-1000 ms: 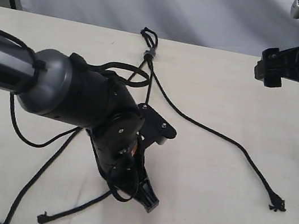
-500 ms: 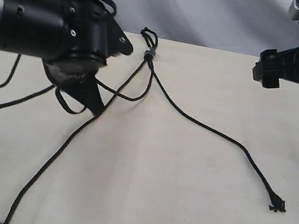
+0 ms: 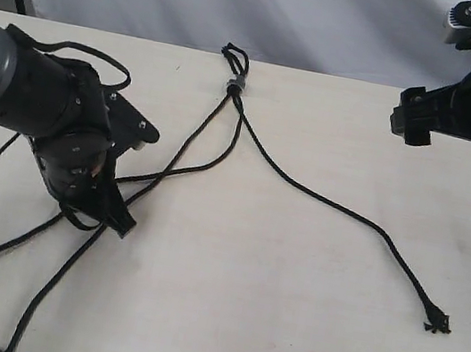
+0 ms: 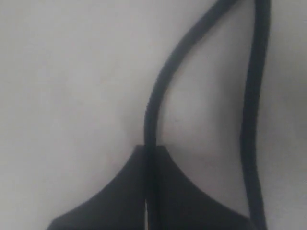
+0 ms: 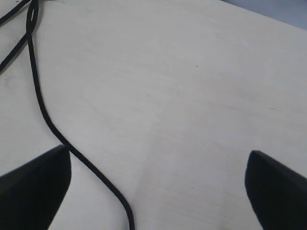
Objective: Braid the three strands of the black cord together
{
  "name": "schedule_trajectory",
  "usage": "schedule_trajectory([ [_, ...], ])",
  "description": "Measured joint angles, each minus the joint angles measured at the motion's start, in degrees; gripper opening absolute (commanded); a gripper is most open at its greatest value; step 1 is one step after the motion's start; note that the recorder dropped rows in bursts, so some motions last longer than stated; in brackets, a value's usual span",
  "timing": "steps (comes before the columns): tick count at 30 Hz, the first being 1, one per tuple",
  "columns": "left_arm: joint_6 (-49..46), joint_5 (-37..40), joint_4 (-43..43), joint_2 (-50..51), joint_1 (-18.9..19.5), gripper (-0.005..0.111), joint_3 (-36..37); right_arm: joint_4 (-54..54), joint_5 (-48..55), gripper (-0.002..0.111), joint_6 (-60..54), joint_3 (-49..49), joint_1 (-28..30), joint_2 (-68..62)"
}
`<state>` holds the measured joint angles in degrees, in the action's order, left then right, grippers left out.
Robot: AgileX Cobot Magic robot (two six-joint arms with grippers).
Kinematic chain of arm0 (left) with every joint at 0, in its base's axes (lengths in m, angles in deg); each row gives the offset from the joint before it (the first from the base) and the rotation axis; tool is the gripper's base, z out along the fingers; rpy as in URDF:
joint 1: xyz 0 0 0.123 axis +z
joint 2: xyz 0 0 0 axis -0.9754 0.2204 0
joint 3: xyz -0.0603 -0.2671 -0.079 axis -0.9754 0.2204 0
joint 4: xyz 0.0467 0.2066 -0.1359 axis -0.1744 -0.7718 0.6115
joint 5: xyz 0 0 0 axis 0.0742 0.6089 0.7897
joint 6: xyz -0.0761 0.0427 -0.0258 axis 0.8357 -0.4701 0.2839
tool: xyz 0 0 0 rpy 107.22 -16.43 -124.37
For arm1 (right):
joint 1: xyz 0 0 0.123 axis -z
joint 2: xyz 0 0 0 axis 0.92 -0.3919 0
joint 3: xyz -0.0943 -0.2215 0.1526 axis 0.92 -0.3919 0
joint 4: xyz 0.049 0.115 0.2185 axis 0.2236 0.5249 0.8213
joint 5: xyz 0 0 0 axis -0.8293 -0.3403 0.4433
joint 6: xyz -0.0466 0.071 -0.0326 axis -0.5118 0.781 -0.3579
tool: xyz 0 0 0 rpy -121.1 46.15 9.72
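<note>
Left pincer (image 4: 150,149) — one strand (image 4: 160,86) inside

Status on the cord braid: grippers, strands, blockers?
Left gripper shut on one strand, down at the table. Right gripper open, raised, empty. Black cord unbraided, splayed. No obstruction seen.

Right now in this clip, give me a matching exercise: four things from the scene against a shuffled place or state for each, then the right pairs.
Things:
1. left gripper
2. right gripper
3. grey band
4. frayed strand tip on the right

States:
A. lies free on the table, touched by nothing
B. open, holding nothing
C. binds the black cord at the table's far side
D. shut on a strand

Pairs: 1-D, 2-B, 3-C, 4-A
</note>
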<state>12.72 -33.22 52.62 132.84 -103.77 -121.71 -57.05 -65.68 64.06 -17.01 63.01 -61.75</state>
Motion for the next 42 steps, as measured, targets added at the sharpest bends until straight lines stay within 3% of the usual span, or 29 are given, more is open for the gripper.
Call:
schedule_trajectory([
  [5,-6.7,-1.3,8.5,-0.3,-1.4,0.0,0.3,0.0,-0.2,0.091,-0.1,0.0,0.0,0.0],
  [7,-11.6,-2.4,14.6,-0.6,-4.0,0.0,0.3,0.0,-0.4,0.091,-0.1,0.0,0.0,0.0],
  [11,-22.2,-6.6,26.4,-0.9,-13.1,0.0,-0.2,0.0,-0.7,0.091,-0.3,0.0,0.0,0.0],
  [14,-23.9,-7.7,27.9,-0.9,-19.5,0.0,-1.0,0.0,-0.7,0.091,-0.3,0.0,0.0,0.0],
  [18,-18.9,-6.9,22.2,-2.6,-21.0,0.0,-1.3,0.0,-0.8,0.091,-0.5,0.0,0.1,0.0],
  [21,-11.9,-4.2,15.3,-6.3,-19.7,0.0,-1.3,0.0,-0.8,0.091,-0.5,0.0,0.1,0.0],
  [27,-3.2,2.6,4.5,-13.8,-12.7,0.0,-1.3,0.0,-0.8,0.091,-0.5,0.0,0.1,0.0],
  [35,-1.8,6.9,2.8,-16.8,-0.7,0.0,-1.2,0.0,-0.8,0.091,-0.5,0.0,0.1,0.0],
  [42,0.6,1.6,2.8,-16.8,5.6,0.0,2.9,0.0,-0.8,0.091,-0.5,0.0,0.1,0.0],
])
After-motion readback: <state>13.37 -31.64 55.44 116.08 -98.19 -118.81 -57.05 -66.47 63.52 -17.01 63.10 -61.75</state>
